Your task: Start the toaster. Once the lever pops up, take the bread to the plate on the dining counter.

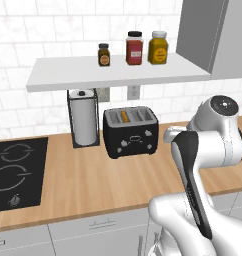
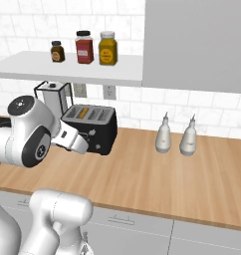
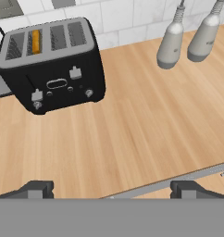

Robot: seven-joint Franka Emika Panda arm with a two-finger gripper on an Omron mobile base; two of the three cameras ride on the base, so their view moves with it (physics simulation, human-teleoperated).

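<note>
My gripper (image 3: 112, 189) is wide open, holding nothing, well apart from the toaster (image 3: 53, 65); the bread (image 3: 35, 41) is, I think, in its slot, on the wood counter (image 3: 132, 129).

3 jars (image 1: 134, 48) on shelf (image 1: 83, 72); 2 shakers (image 2: 163, 133).

The toaster (image 1: 130, 132) stands beside the paper-towel holder (image 1: 84, 118) — bread (image 1: 124, 116) in a slot.

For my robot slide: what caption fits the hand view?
Open gripper hovers above the counter, facing the black toaster with bread inside.
</note>
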